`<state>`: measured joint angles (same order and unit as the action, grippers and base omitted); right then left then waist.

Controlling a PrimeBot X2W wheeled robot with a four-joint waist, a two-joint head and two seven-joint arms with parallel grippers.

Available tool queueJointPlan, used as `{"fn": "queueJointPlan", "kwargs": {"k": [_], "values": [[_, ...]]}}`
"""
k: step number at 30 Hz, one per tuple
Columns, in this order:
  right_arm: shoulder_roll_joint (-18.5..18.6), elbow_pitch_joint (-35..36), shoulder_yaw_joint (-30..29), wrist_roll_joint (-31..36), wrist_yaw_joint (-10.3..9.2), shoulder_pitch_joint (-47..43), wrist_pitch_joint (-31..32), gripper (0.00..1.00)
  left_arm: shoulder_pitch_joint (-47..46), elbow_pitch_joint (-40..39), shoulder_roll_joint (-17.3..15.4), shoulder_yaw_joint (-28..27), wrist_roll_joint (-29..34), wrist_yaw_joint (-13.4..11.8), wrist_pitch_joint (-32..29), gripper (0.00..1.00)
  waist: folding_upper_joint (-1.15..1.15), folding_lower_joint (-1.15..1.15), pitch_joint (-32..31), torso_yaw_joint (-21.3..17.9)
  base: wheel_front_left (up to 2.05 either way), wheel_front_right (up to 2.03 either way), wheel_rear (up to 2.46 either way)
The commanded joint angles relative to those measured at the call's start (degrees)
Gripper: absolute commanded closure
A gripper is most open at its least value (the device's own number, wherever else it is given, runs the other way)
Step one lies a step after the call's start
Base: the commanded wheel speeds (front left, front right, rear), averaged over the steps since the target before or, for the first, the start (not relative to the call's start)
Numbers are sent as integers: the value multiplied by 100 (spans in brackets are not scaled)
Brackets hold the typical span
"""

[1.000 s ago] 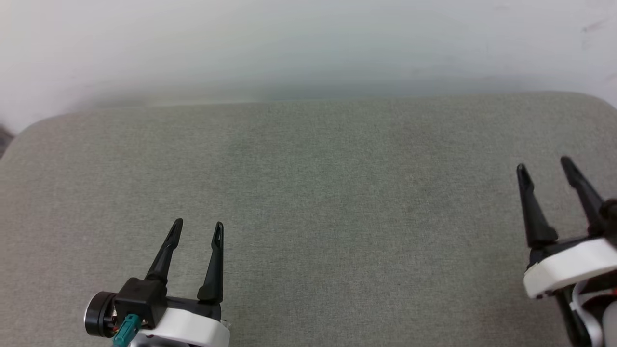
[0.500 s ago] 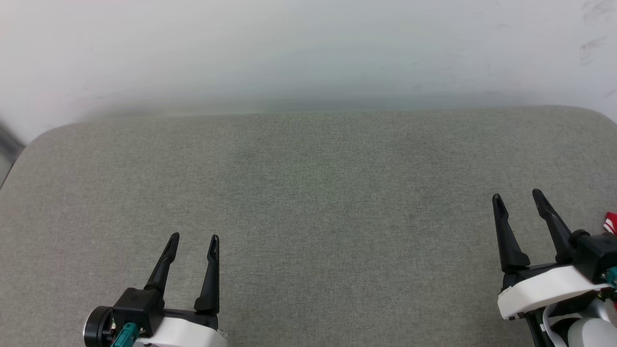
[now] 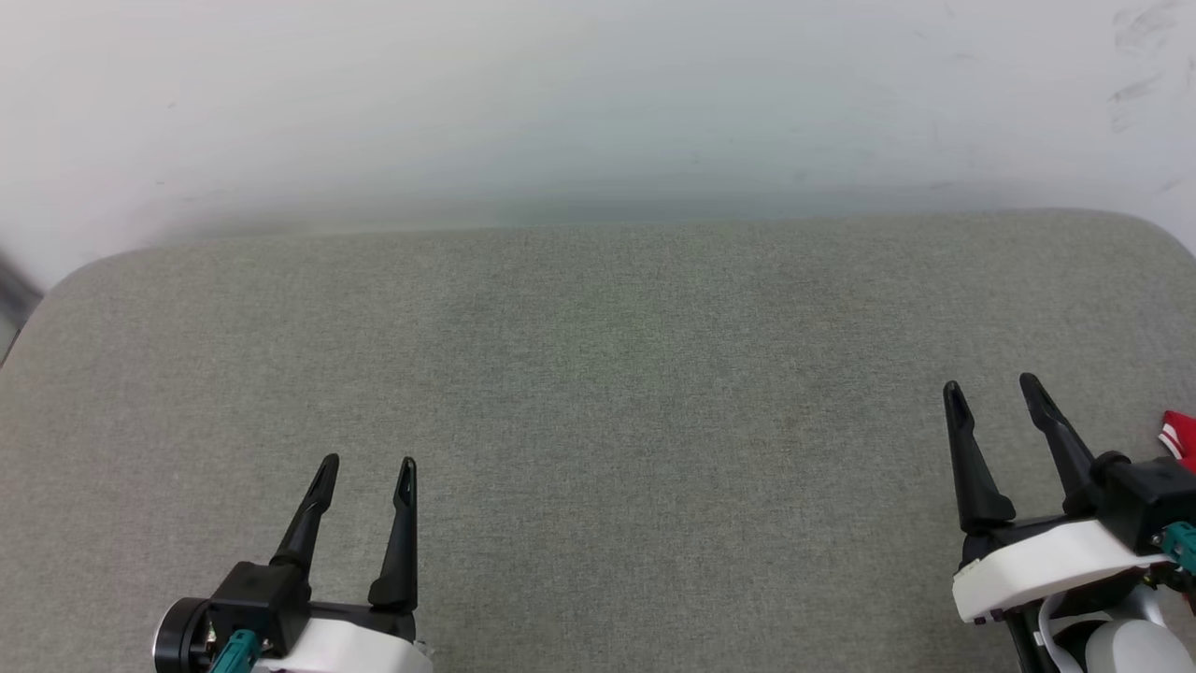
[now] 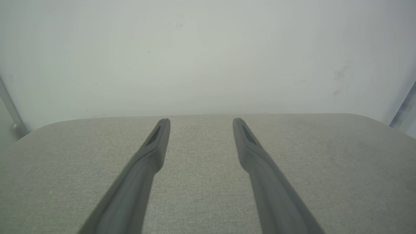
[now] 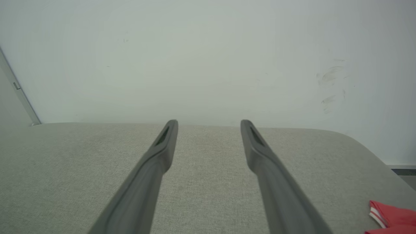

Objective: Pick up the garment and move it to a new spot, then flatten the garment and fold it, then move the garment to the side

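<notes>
Head view: grey padded surface, garment at its right edge.
Left gripper and right gripper hover near, fingers spread, holding nothing. Garment shows as a red, white-striped corner just right of the right gripper. Folded or not, cannot tell: likely either untouched or already set aside.

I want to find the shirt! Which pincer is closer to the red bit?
The right pincer: the garment, a red striped corner, lies just to its right. The left pincer is far across the grey cushion.
</notes>
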<state>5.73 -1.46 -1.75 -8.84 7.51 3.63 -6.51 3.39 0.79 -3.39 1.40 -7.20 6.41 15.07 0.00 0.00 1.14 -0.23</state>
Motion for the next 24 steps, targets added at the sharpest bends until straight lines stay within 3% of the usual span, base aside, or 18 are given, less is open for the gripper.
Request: {"fn": "queueJointPlan", "kwargs": {"k": [1, 11, 12, 15, 24], "values": [[-29, -7, 8, -13, -4, 16, -5, 0, 47, -11, 4, -19, 9, 13, 12, 0, 0, 0, -1, -3, 0, 0, 0], [-94, 30, 71, -33, -4, -37, 13, 0, 41, -31, 26, -63, 26, 47, 12, 0, 0, 0, 6, -23, 0, 0, 0], [-62, -16, 66, 0, 0, -9, 4, 100, 2, 7, 21, -35, -2, 21, 0, 100, 0, 0, 6, -23, 0, 0, 0], [-63, -185, 70, -9, 0, -70, 9, 100, 53, 180, 33, -9, -14, 19, -4, 100, 0, 0, 6, -24, 0, 0, 0], [-91, -324, -13, -1035, 0, -13, 182, 100, -66, 304, -1, -58, -1106, 24, -230, 100, 0, 0, -1, -20, 0, 0, 0]]}}
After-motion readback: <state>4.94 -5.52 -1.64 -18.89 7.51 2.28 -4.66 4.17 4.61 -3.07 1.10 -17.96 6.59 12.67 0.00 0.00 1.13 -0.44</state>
